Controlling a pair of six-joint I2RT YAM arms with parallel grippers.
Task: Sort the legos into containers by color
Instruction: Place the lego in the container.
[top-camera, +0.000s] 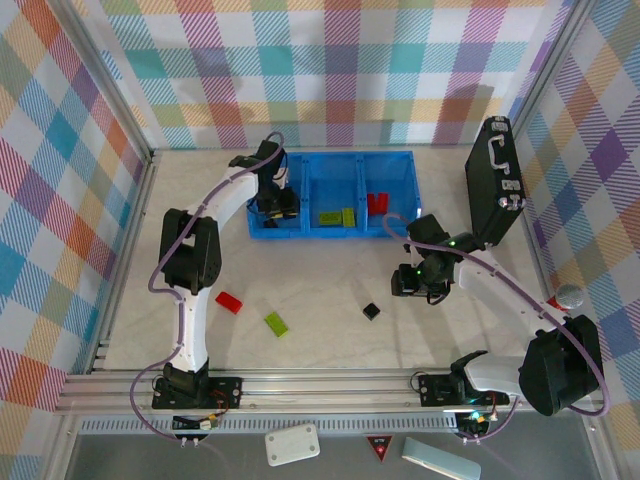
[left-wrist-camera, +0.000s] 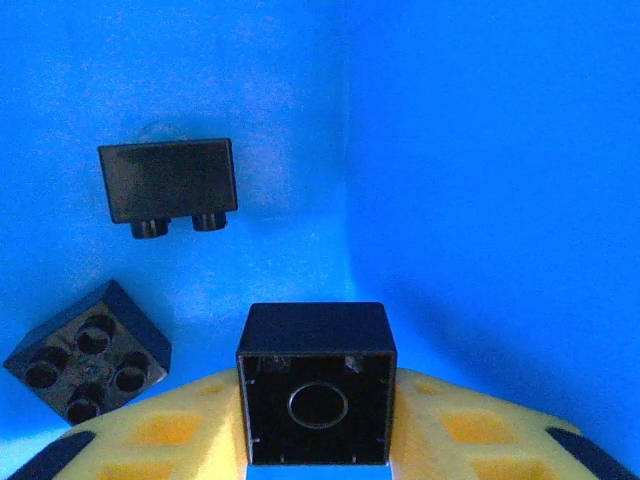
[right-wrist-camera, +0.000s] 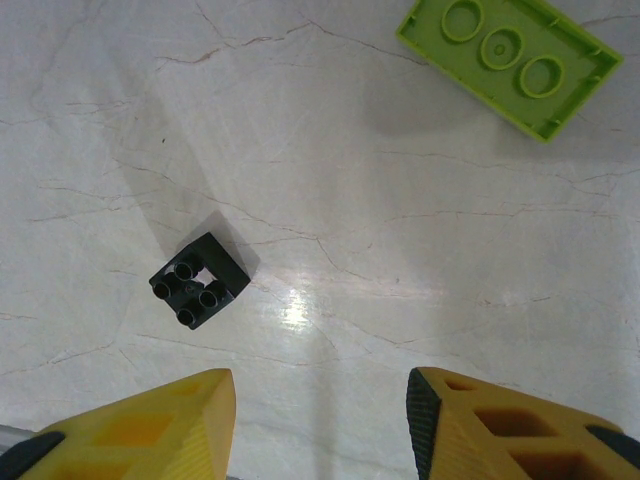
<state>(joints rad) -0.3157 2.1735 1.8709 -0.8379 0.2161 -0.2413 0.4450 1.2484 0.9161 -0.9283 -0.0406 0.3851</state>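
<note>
The left pincer (top-camera: 275, 207) grips a black brick (left-wrist-camera: 318, 385) inside the blue bin (top-camera: 345, 155) to join two black ones (left-wrist-camera: 168, 180). Outside the bin, the right pincer (right-wrist-camera: 320, 420), jaws apart, stays still.

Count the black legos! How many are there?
4. In the blue bin: a side-lying lego, a studs-up lego. The left gripper holds the third lego; the fourth lego sits on the table. More may be hidden.
</note>
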